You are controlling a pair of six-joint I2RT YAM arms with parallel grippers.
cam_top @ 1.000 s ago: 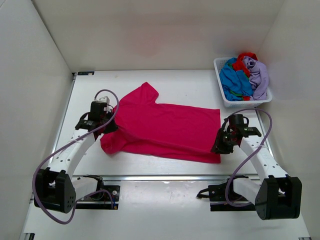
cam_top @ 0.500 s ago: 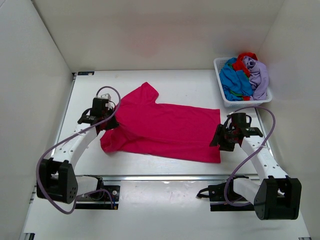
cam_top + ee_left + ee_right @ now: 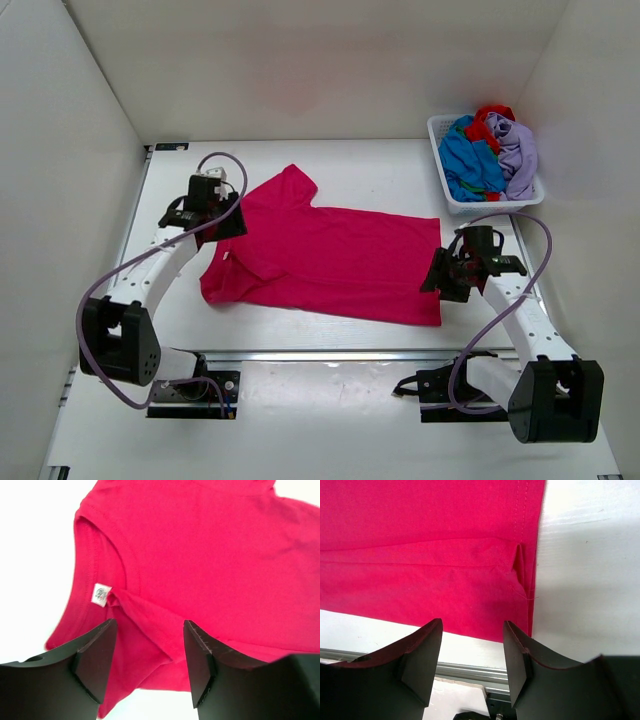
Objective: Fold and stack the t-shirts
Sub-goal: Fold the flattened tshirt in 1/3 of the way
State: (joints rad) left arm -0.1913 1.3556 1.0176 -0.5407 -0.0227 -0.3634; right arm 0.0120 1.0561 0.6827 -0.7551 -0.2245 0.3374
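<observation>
A magenta-pink t-shirt [image 3: 330,255] lies spread across the table, its near long edge folded over, collar to the left and hem to the right. My left gripper [image 3: 226,222] hovers open over the collar end. In the left wrist view its fingers [image 3: 97,660] straddle a fold below the white neck label [image 3: 101,595] and hold nothing. My right gripper [image 3: 441,278] stands open at the hem's near right corner [image 3: 520,605], its jaws empty over the shirt. Blue [image 3: 468,160], red [image 3: 493,115] and lavender [image 3: 516,150] t-shirts are piled in the basket.
The white slatted basket [image 3: 437,128] stands at the back right, against the right wall. White walls close in the table on the left, back and right. A metal rail [image 3: 465,672] runs along the table's near edge, just below the shirt.
Both grippers have opened and let go of the pink shirt. My left gripper has moved toward the far side, up to the collar. The right gripper has drawn back slightly from the hem corner.
</observation>
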